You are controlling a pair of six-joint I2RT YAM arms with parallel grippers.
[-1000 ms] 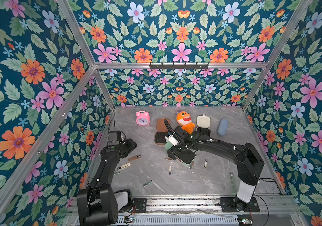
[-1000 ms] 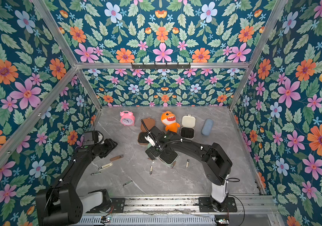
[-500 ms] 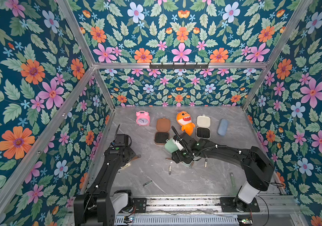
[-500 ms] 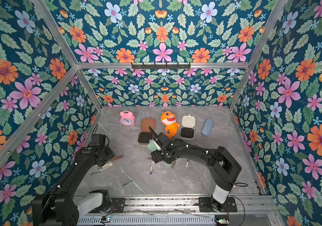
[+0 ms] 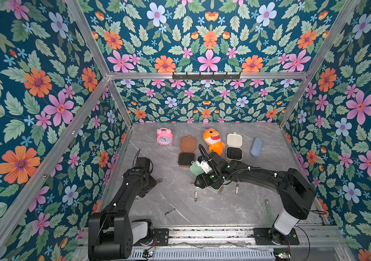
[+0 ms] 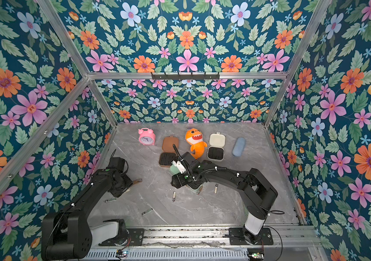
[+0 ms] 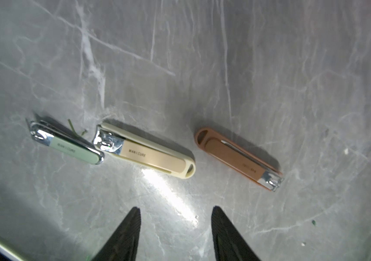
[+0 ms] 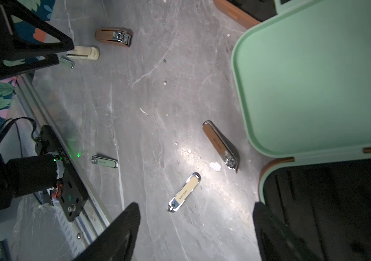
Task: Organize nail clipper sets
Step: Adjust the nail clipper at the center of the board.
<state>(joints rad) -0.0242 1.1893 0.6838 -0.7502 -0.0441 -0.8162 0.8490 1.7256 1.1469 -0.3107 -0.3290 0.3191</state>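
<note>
The left claw point(image 7: 175, 217) has swung out from the side wall. Now it hangs over 3 nail clippers on the grey marble table point(image 7: 270, 56): a small green-faced metal clipper point(image 7: 67, 144), a bigger cream plastic clipper point(image 7: 148, 153) and a brown plastic clipper point(image 7: 238, 158). Its 2 fingers are partly apart and hold nothing. I think it is getting ready to pick 1 up.

The right claw point(image 8: 195, 210) has slid to the front of the mint green rounded-square case point(image 8: 315, 79). It has closed a little, but it is wide apart and empty. The case lies open and has not moved, and its black insert point(image 8: 326, 203) shows.

At the back, the brown rounded-square case point(image 5: 188, 143) and the cream rounded-square case point(image 5: 234, 140) lie open too. An orange shark toy point(image 5: 214, 141) stands between them. A pink alarm clock point(image 5: 164, 136) and a blue-grey pouch point(image 5: 256, 146) sit to the sides.

More loose clippers lie about, such as a slim cream-faced metal clipper point(image 8: 184, 192).

The green and cream clippers lie end to end, so grabbing 1 may push the other. The right arm covers part of the mint case in both top views.
</note>
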